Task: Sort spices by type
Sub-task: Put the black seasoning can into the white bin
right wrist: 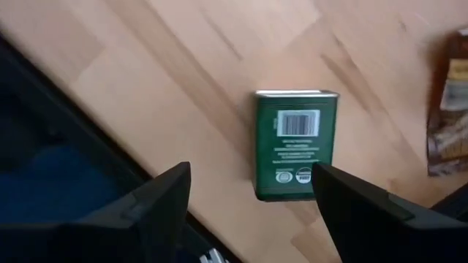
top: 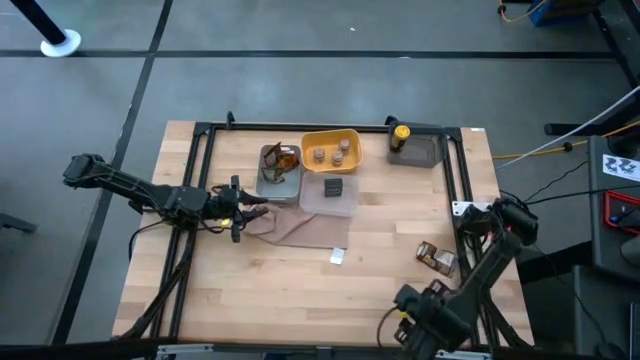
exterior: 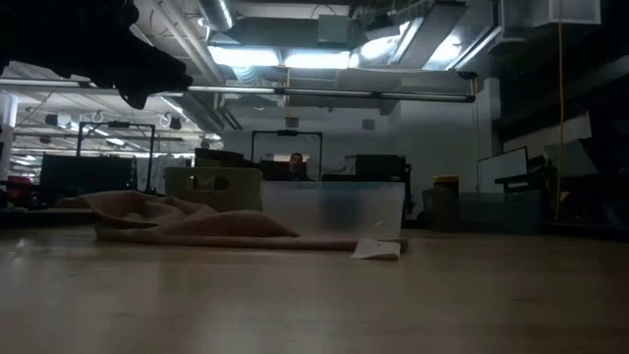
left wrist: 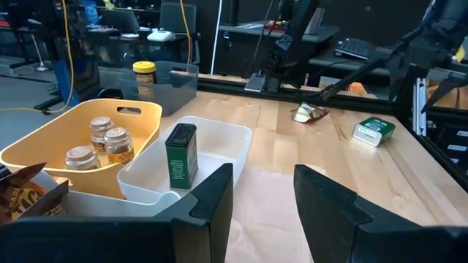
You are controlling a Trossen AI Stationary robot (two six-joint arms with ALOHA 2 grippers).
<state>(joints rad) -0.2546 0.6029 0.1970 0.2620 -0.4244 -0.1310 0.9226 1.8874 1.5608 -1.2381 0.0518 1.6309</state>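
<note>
Green spice tin [right wrist: 295, 144] lying flat on the desk [top: 270, 290], barcode up, close to the desk's dark edge rail on the right side. Above it the right gripper [right wrist: 252, 197], fingers spread wide and empty, not lined up with the tin and not touching. Just beside, a brown foil packet [right wrist: 447, 124], also loose on the wood. Farther off, a matching green tin [left wrist: 180, 155] standing upright in the clear tray [left wrist: 219, 139], tan jars [left wrist: 106, 140] in the yellow tray [left wrist: 51, 142], a yellow-capped bottle [left wrist: 144, 77] in the grey tray [left wrist: 179, 77]. Left gripper [left wrist: 263, 193] near the beige cloth [top: 300, 225], fingers apart, holding nothing. Likely risk: flat tin offering little height to pinch, so a shallow descent could slip off or shove it against the rail; a skewed approach could also snag the packet.
</note>
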